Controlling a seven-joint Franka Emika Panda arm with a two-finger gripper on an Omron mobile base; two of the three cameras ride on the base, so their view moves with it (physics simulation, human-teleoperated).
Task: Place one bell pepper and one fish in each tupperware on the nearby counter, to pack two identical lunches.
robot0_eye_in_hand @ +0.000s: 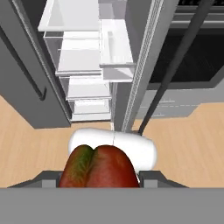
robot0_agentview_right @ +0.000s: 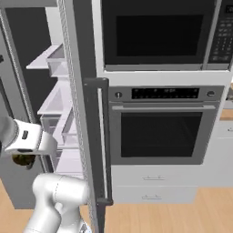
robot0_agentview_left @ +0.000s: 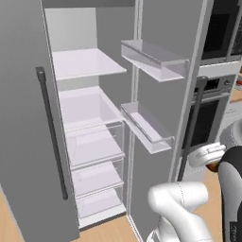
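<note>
Low in the centre of the hand view sits the bell pepper (robot0_eye_in_hand: 98, 167), dark red with a green patch, pinched between the partly closed fingers of the gripper (robot0_eye_in_hand: 99, 178). In the left base view it shows at the right edge, mid-height, just right of the fridge door (robot0_agentview_left: 165, 85). Bare shelves (robot0_agentview_left: 87, 64) fill the upper left; the oven (robot0_agentview_right: 159, 127) sits centre-right in the right base view.

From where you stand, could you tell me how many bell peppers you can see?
1: a red-and-green bell pepper held in the gripper, in front of the open fridge. Its shelves look bare, but others may be hidden elsewhere.
</note>
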